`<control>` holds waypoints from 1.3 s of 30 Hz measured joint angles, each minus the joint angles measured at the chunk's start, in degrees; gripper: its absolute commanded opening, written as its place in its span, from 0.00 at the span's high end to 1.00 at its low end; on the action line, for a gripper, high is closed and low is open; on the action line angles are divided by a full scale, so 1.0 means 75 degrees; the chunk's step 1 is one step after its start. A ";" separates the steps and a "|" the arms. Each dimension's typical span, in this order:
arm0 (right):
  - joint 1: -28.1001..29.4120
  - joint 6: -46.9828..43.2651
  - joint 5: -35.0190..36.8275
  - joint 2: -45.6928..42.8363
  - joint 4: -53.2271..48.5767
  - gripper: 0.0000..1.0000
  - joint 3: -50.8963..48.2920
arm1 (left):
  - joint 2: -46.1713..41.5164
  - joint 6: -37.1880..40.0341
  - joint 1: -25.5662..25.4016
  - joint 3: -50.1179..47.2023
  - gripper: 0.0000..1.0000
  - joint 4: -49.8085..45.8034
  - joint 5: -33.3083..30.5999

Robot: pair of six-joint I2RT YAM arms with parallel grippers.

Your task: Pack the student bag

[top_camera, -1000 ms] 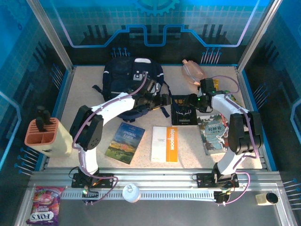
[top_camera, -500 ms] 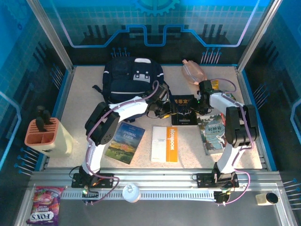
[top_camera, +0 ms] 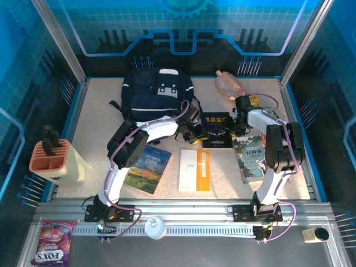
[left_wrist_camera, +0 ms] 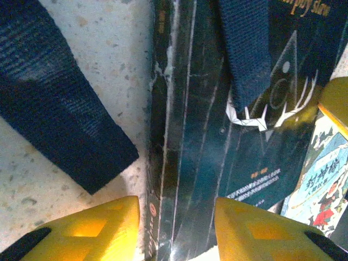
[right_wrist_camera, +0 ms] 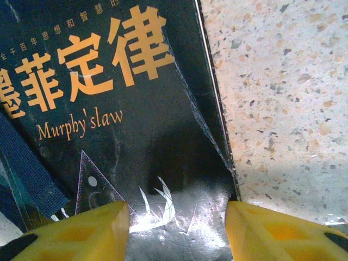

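Observation:
The student bag point(top_camera: 157, 90) lies at the back of the table, dark navy with grey-white patches; one of its straps point(left_wrist_camera: 60, 109) trails on the table and another point(left_wrist_camera: 244, 49) lies across a black book point(top_camera: 217, 130). My left gripper point(top_camera: 191, 131) is at that book's left edge. Its yellow fingers point(left_wrist_camera: 92, 228) stand apart either side of the spine point(left_wrist_camera: 163, 163), with a sliver of table between finger and spine. My right gripper point(top_camera: 236, 127) is at the book's right edge. Its jaws point(right_wrist_camera: 178, 231) are apart over the glossy cover point(right_wrist_camera: 109, 98), and nothing is clamped.
A green book point(top_camera: 148, 168), a white-and-orange notebook point(top_camera: 195, 170) and a comic book point(top_camera: 253, 158) lie in front. A pink pouch point(top_camera: 228, 84) sits at the back right. An orange pen holder point(top_camera: 53, 161) stands at the left edge.
My left gripper left the bag's front and came down to the black book's left edge, its jaws narrowing. The right gripper shifted onto the book's right edge and narrowed too.

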 measured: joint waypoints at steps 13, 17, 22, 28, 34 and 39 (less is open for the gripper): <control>-0.0044 0.0003 -0.0192 0.0017 0.0038 0.49 0.0000 | 0.0210 -0.0003 0.0044 0.0230 0.56 0.0006 0.0420; -0.0207 0.0064 -0.0446 0.0017 0.0143 0.49 -0.0009 | 0.0207 0.0003 0.0050 0.0236 0.58 0.0015 0.0898; -0.0353 0.0175 -0.0635 0.0015 0.0262 0.49 -0.0055 | -0.0187 -0.0003 0.0015 0.0041 0.59 0.0303 0.1285; -0.0361 0.0361 -0.0822 0.0012 0.0440 0.50 -0.0125 | -0.0807 -0.0064 -0.0076 -0.0044 0.60 0.0918 0.1614; -0.0364 0.0612 -0.1166 -0.0044 0.0682 0.51 -0.0353 | -0.0603 -0.0603 -0.0085 -0.0044 0.60 0.1384 0.1690; -0.0364 0.0729 -0.1320 -0.0090 0.0796 0.52 -0.0472 | -0.0321 -0.0941 -0.0085 -0.0044 0.64 0.1629 0.1687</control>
